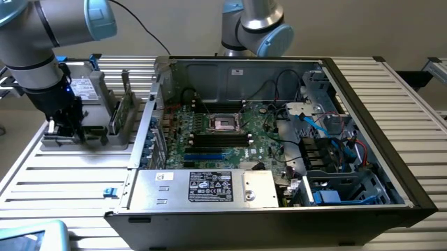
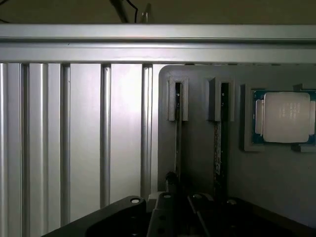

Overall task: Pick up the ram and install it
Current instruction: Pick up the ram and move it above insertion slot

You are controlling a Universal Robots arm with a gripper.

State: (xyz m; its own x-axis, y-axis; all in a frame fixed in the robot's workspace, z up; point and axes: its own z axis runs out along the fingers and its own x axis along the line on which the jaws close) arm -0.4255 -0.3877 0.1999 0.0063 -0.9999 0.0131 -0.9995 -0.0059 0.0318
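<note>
Step in hand: taking hold of the memory stick (image 2: 178, 140); it stands on edge in a slot of the grey holder (image 1: 94, 144) on the slatted table (image 1: 63, 178), on the exterior view's left of the open computer case (image 1: 209, 78).

Gripper (image 1: 66, 130) is down at the holder, in line with that stick in the wrist view; whether it is closed on the stick I cannot tell.

A second stick (image 2: 220, 148) stands in the neighbouring slot, just beside; a processor chip (image 2: 285, 117) lies flat further along the holder.

Judgement on doing it well: hold square to the board and on its bare upper edge, not skewed; keep clear of the second stick; draw it straight along the slot posts (image 2: 177, 94) so it does not bind; squeeze gently, since the board is thin and likely to flex.
</note>
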